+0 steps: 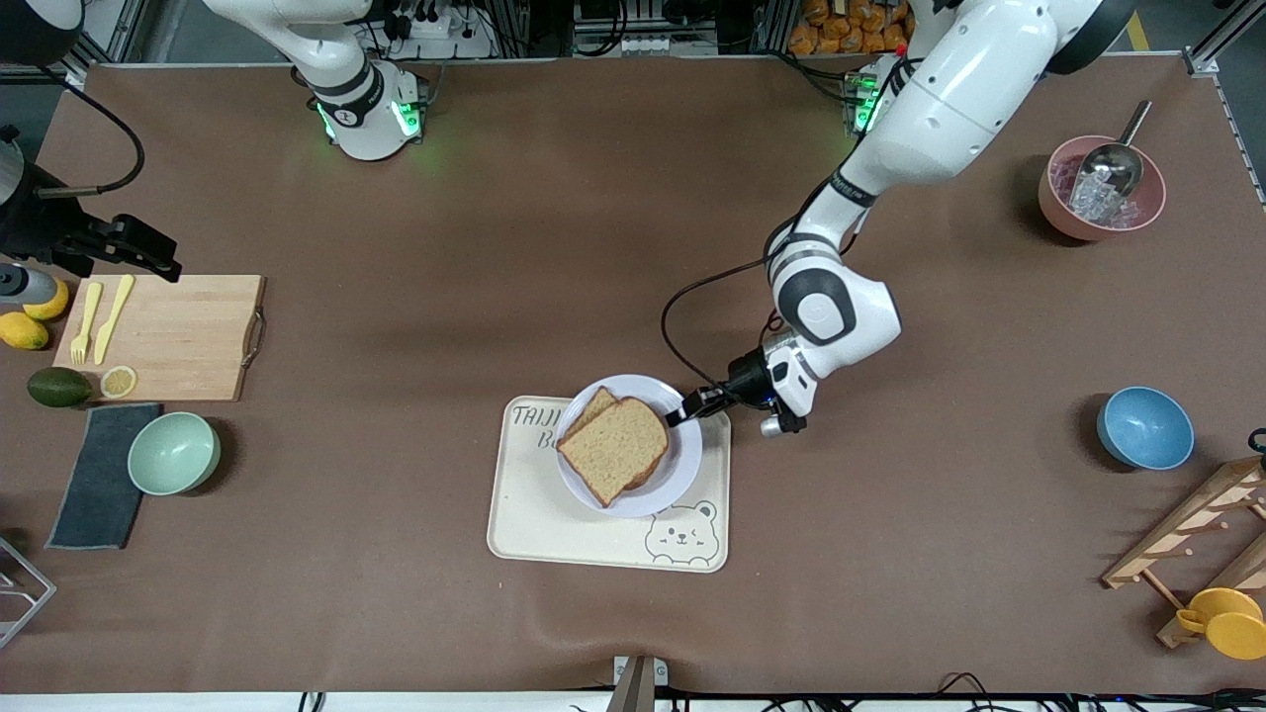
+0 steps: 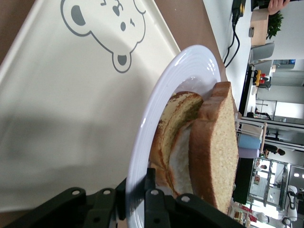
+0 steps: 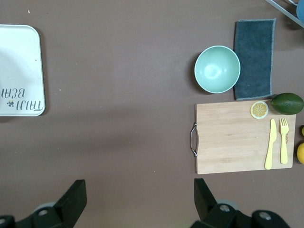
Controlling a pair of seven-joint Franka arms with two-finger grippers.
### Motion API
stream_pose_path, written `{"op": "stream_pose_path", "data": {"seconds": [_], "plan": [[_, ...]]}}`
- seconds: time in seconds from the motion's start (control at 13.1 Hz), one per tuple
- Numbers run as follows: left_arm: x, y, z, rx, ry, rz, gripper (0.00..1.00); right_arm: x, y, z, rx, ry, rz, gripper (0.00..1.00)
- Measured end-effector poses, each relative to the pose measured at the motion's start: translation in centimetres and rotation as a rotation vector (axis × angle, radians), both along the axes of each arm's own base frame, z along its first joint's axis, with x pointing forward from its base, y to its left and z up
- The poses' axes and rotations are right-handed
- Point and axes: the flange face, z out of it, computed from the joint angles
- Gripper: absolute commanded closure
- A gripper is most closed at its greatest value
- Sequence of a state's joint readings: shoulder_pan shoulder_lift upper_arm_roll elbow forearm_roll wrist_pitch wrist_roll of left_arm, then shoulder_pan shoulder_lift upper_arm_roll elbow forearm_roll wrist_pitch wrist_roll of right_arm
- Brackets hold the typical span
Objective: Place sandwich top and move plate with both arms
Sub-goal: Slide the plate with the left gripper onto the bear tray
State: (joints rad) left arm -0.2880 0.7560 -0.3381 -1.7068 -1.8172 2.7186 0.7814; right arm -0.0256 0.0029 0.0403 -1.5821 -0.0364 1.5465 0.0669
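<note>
The plate (image 1: 682, 463), small, round and white, is held above the cream bear tray (image 1: 534, 524) near the table's middle. On it the sandwich top (image 1: 618, 445), a brown wholegrain slice, lies over a lower slice (image 1: 591, 405). My left gripper (image 1: 682, 411) is shut on the plate's rim at the edge toward the left arm's end. The left wrist view shows its fingers (image 2: 151, 183) pinching the rim (image 2: 190, 71), with the sandwich top (image 2: 218, 152) beside them. My right gripper (image 3: 137, 190) hangs open and empty above bare table between the tray (image 3: 19, 71) and the cutting board (image 3: 228, 137).
Toward the right arm's end lie a cutting board (image 1: 178, 336) with yellow cutlery and a lemon slice, an avocado (image 1: 57, 387), a green bowl (image 1: 173, 453) and a grey cloth (image 1: 99, 475). At the left arm's end stand a pink bowl with scoop (image 1: 1103, 188), a blue bowl (image 1: 1144, 427) and a wooden rack (image 1: 1197, 534).
</note>
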Motion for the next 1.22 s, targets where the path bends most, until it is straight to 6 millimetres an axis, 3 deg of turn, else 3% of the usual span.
{"op": "stream_pose_path", "data": {"seconds": [0.38,0.46,0.53,0.61,1.22], "plan": [[1.1,-2.7,-3.7,0.023,0.007,0.033,0.98,0.0,0.0,0.0,0.0,0.003,0.0,0.0],[1.3,-2.7,-4.1,0.022,0.009,0.035,0.89,0.0,0.0,-0.1,0.0,0.004,0.0,0.0],[1.4,-2.7,-4.3,0.02,0.01,0.038,0.51,-0.1,0.0,-0.1,0.0,0.007,0.0,0.0],[1.5,-2.8,-4.4,0.019,0.009,0.039,0.01,-0.1,0.0,-0.1,0.0,0.01,0.0,0.0],[3.4,-1.8,-2.3,0.042,-0.033,0.09,0.0,-0.1,0.0,-0.3,0.0,0.018,-0.001,0.0]]}}
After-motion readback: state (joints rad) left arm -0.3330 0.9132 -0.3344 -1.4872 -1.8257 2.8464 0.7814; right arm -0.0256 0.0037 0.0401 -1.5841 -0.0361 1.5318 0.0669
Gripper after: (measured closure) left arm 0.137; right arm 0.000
